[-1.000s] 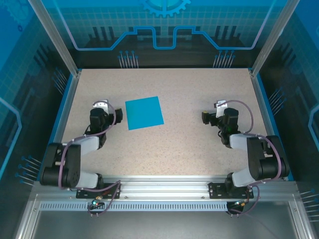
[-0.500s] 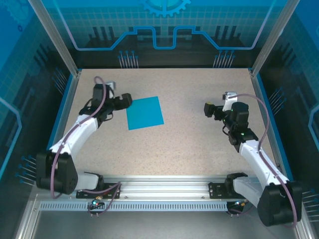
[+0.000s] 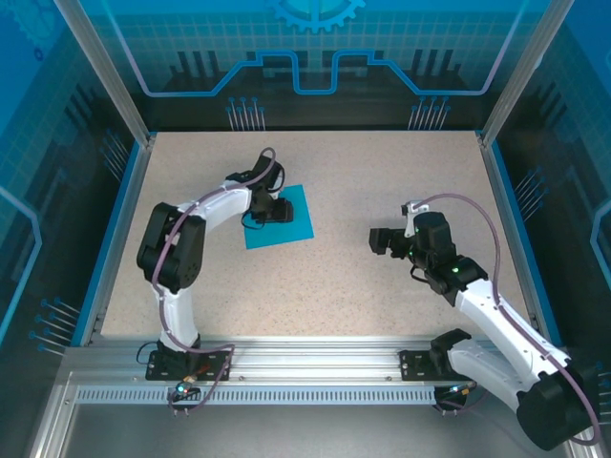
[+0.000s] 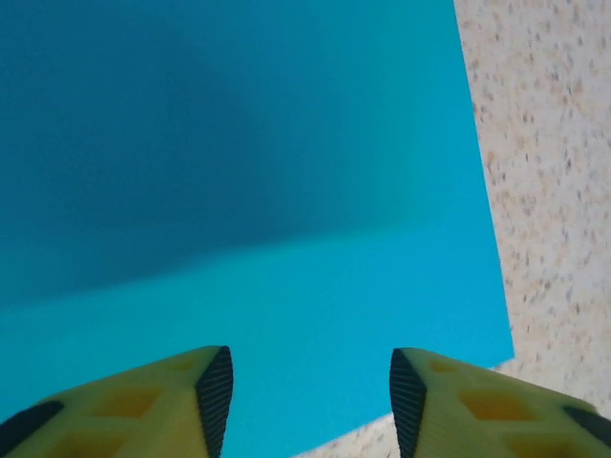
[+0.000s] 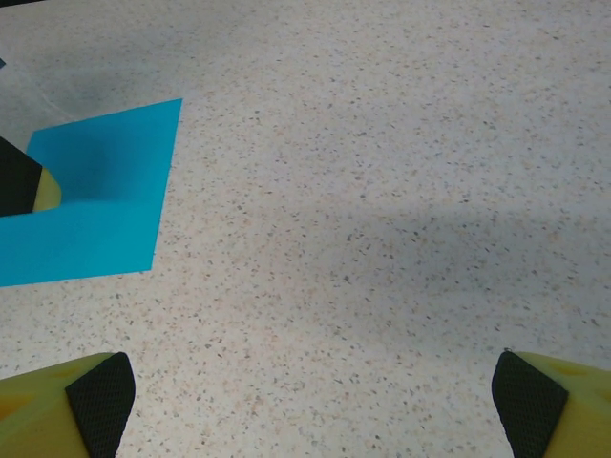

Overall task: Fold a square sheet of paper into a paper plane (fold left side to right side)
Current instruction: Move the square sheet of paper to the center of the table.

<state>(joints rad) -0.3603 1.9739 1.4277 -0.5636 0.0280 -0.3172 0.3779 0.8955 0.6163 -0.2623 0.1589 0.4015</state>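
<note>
Left fingers (image 4: 143, 405) stand partly apart with nothing between them. The left gripper (image 3: 277, 210) hangs low over the square sheet of paper (image 3: 286, 235) — a plain teal-blue square lying flat and unfolded on the speckled table (image 3: 382, 172), left of its middle — though I cannot tell whether the tips touch it. Well to the right, the right gripper (image 3: 376, 240) hovers over bare table, its fingers (image 5: 86, 405) spread wide and empty, with the sheet's corner ahead of them.
</note>
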